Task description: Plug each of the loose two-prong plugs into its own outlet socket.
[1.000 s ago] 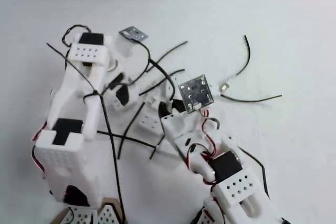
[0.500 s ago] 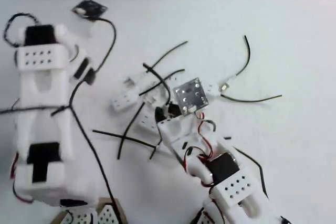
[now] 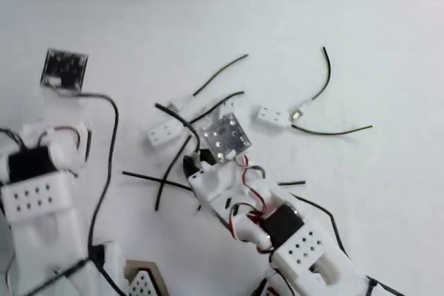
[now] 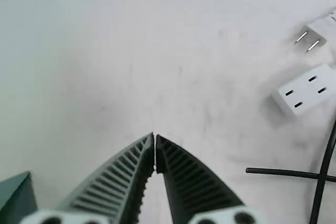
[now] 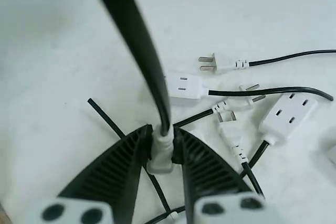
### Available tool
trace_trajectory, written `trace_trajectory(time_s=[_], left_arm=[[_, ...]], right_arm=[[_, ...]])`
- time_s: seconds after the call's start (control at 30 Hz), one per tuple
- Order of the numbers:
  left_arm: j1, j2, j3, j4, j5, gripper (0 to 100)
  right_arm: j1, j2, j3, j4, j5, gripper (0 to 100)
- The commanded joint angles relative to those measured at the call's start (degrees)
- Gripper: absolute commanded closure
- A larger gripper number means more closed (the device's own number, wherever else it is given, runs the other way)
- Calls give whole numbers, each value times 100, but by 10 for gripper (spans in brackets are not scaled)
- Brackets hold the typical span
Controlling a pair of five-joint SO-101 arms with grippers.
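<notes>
White two-prong plug with black cord (image 5: 160,153) is clamped in our right gripper (image 5: 161,129), jaws closed on its body, near the middle of the white table (image 3: 347,25). A white plastic outlet socket block (image 5: 290,113) lies near it, close to a loose white plug (image 5: 209,64). On the left gripper (image 4: 155,141) we see the tips pressed together, holding nothing, toward the table's left edge.

In the right wrist view the white plug (image 5: 160,156) is clamped between the fingers of the right gripper (image 5: 163,131), so its prongs are hidden. From above, that arm's wrist board (image 3: 223,136) is beside the gripper's tips. The left arm (image 3: 38,199) is cut off by the left and bottom edges. In the left wrist view a two-prong plug (image 4: 317,31) runs off the picture's edge.
</notes>
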Motion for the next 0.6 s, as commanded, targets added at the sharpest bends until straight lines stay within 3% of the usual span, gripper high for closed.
trace_trajectory(time_s=[0.0, 0.23, 0.43, 0.57], left_arm=[[-251, -1156, 1116, -633, 475, 976], [-646, -2229, 2382, -993, 756, 973], [-708, -2598, 2716, -993, 756, 973], [-708, -2703, 2919, -1125, 730, 973]], right_arm=[[-84, 927, -853, -180, -44, 981], [-497, 2958, -1530, -1604, -44, 981], [-497, 4330, -1591, -3301, 0, 981], [-382, 4963, -1873, -3767, 9, 981]])
